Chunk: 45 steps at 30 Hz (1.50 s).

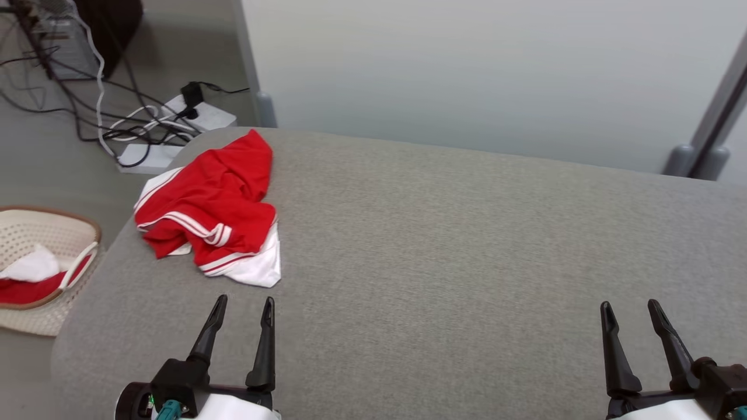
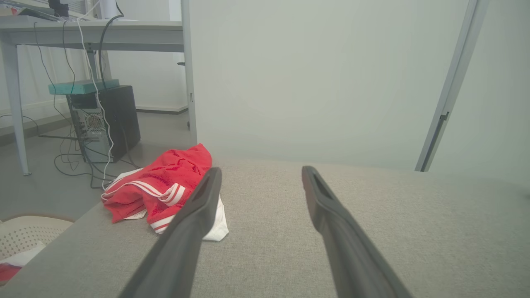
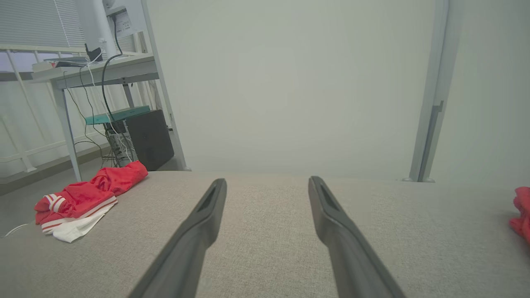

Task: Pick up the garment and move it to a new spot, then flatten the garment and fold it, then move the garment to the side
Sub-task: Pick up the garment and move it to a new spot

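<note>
Head view: crumpled garment, long axis near-to-far; left hand and right hand spread apart.

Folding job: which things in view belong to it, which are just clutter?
Job: red-and-white garment, crumpled on the grey table, near its far left corner.
Clutter: basket holding cloth, power strip, computer tower, red cloth at the right wrist view's right edge.
</note>
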Available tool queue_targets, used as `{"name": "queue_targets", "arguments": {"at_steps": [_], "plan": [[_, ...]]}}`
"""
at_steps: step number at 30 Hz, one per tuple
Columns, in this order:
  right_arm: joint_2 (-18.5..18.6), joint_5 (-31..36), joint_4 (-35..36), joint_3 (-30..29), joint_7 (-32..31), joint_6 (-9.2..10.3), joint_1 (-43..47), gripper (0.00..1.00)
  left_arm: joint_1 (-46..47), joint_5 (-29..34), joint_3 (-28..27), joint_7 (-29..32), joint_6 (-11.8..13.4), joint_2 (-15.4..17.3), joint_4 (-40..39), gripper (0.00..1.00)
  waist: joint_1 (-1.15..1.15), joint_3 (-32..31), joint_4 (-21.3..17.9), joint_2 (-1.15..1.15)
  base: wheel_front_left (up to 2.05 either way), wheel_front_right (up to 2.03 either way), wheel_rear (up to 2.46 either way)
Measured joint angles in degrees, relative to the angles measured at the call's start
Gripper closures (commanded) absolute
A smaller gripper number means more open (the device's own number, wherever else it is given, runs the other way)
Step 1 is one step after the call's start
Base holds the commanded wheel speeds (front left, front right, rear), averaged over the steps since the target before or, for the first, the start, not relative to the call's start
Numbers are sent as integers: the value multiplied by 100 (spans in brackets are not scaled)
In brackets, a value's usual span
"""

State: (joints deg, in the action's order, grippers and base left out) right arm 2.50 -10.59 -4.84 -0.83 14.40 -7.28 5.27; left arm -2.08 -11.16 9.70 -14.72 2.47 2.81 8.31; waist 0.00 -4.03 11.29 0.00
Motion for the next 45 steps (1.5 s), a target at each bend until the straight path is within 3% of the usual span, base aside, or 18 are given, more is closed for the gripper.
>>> {"name": "queue_targets", "arguments": {"at_steps": [16,24,39,45], "plan": [[-19,-32,1,116,0,1,-1,0,2,46,-63,0,64,2,-47,0,0,-63,1070,0,0,0,0],[-24,-32,2,126,0,0,1,0,1,58,-155,0,62,3,-48,0,0,-85,1374,0,0,0,0],[58,-32,-2,205,0,0,3,0,25,32,-202,0,83,2,40,0,0,24,1251,0,0,0,0],[233,-31,1,296,0,0,-19,0,609,-160,-188,0,196,-5,383,0,0,264,1108,0,0,0,0]]}}
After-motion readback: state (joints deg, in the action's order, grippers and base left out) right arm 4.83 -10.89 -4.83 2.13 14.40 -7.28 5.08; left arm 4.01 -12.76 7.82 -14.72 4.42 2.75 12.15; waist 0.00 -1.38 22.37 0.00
